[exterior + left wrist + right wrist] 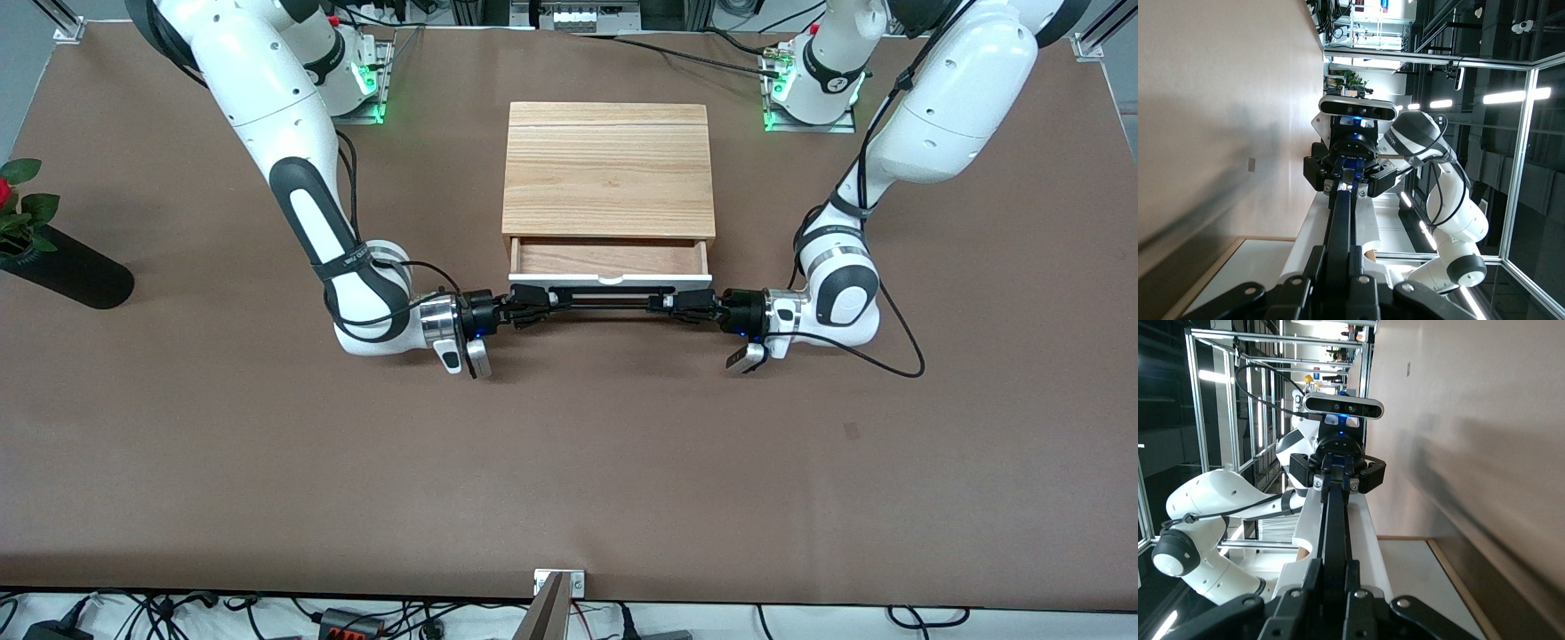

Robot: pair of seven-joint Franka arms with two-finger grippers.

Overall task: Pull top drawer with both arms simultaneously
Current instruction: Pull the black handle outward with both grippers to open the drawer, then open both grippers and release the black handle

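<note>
Left tool [680,305] and right tool [532,309] clamping top drawer [610,268] handle, plant pot [62,267] well apart

top drawer [610,258] sticks out of the casing [610,169] toward the front camera, a gripper at each handle [605,299] end.

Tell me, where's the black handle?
The black bar handle runs along the top drawer front; the right gripper and left gripper clamp its ends.
</note>
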